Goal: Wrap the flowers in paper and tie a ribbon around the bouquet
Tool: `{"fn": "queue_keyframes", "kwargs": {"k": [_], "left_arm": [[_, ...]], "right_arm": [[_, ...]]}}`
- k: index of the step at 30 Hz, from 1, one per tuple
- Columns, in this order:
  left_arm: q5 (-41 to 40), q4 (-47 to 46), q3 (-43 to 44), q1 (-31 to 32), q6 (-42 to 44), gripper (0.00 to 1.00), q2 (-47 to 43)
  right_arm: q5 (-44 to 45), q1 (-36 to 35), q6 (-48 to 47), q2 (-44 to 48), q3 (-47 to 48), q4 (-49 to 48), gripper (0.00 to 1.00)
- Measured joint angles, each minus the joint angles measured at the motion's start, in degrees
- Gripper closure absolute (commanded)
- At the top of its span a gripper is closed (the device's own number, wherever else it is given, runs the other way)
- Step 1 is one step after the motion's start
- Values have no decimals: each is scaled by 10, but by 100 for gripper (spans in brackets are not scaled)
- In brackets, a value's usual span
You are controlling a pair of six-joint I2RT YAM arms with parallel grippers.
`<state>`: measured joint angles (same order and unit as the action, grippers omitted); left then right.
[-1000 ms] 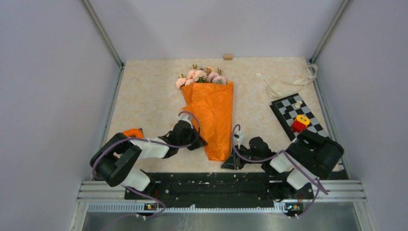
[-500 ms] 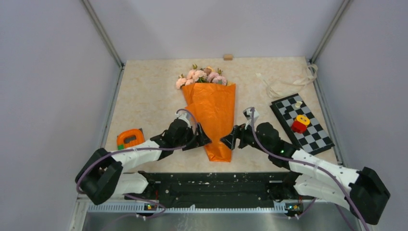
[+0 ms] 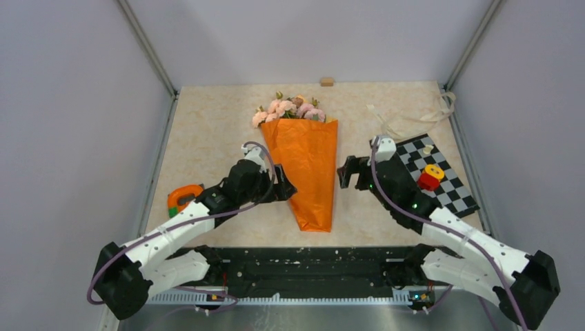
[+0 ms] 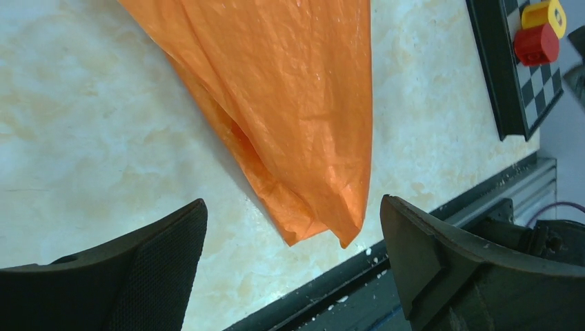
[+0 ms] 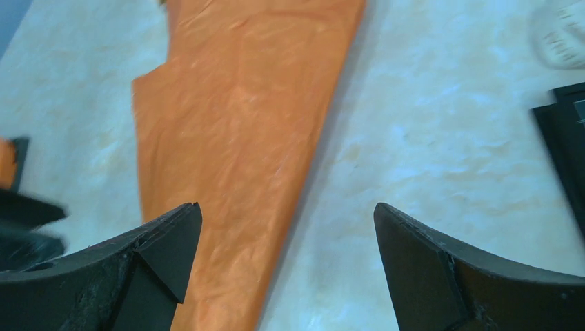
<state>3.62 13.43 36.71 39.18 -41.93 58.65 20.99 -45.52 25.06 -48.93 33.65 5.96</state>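
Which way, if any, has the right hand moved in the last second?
Yes. The right hand moved away from the near edge of the table, toward the far side; it is now level with the checkerboard, beside it.

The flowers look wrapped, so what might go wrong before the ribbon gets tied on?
1. The left hand and right hand both stand open beside the bouquet, so nothing pins the paper. Its overlapping edge might spring apart.
2. The ribbon lies at the far right, beyond the checkered board. Reaching for it, the right hand might knock the red and yellow piece standing there.
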Motion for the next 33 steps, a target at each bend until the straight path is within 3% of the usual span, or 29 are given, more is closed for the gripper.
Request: {"fn": "queue_keyframes", "kwargs": {"k": [5,10,14,18,23,27,33], "left_arm": [[-63,26,14,0,14,1,-26],[-110,38,16,-10,18,1,-27],[-126,43,16,-38,26,1,-23],[-127,48,16,-73,33,1,-19],[-127,51,15,-104,39,1,-17],[-127,51,12,-112,40,1,-17],[-127,52,11,-121,39,1,-4]], "right_arm": [[-49,168,-29,-94,67,-5,2],[-63,302,-57,-299,216,-2,8],[-92,347,-81,-487,383,12,9],[-167,380,-177,-664,563,39,8],[-242,403,-285,-873,854,162,9],[-283,420,-330,-953,966,231,9],[-315,443,-358,-983,984,281,23]]}}
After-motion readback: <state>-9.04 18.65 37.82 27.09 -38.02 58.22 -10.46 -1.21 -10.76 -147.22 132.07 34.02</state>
